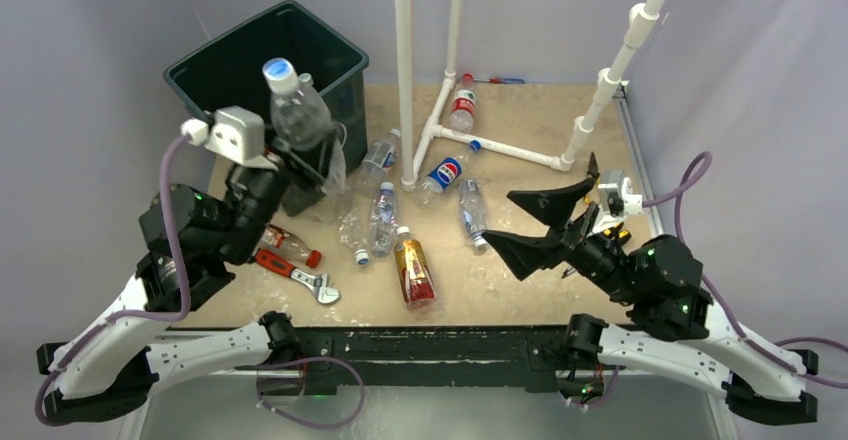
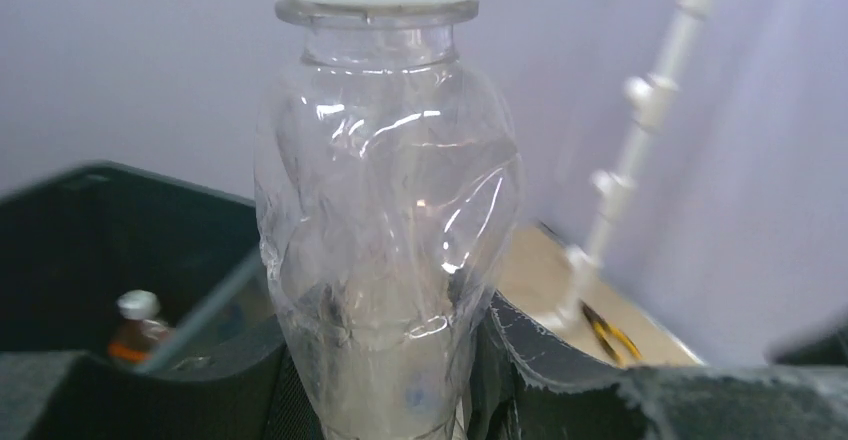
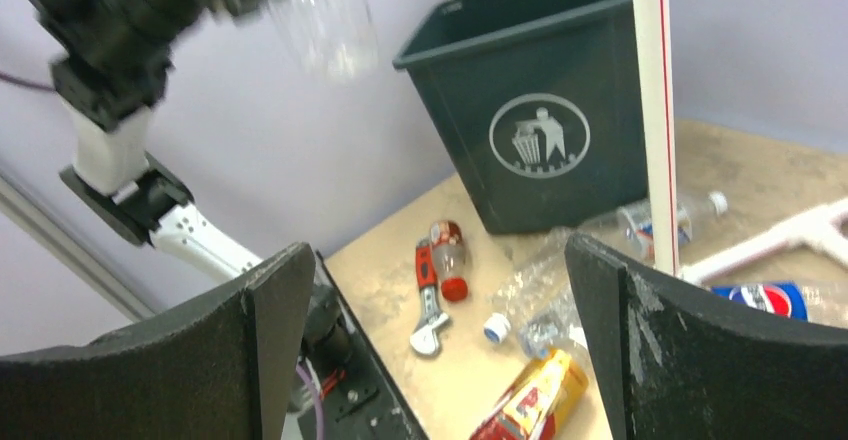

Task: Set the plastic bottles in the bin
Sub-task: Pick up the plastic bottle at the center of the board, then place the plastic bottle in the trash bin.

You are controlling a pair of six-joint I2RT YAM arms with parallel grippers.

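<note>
My left gripper (image 1: 300, 145) is shut on a clear plastic bottle (image 1: 295, 105) with a white cap and holds it upright over the near right rim of the dark green bin (image 1: 215, 60). In the left wrist view the bottle (image 2: 385, 210) fills the middle between my fingers (image 2: 560, 360), and a small orange bottle (image 2: 135, 325) lies inside the bin (image 2: 90, 220). Several bottles lie on the table: a red-capped one (image 1: 290, 245), an amber one (image 1: 413, 272), clear ones (image 1: 383, 215) and a Pepsi one (image 1: 440, 175). My right gripper (image 1: 535, 225) is open and empty, raised at the right.
A red-handled wrench (image 1: 300, 272) lies by the red-capped bottle near the front edge. A white pipe frame (image 1: 405, 80) stands at the back middle and right. Yellow-handled pliers (image 2: 610, 335) lie at the right. The bin's logo side (image 3: 540, 135) faces my right wrist camera.
</note>
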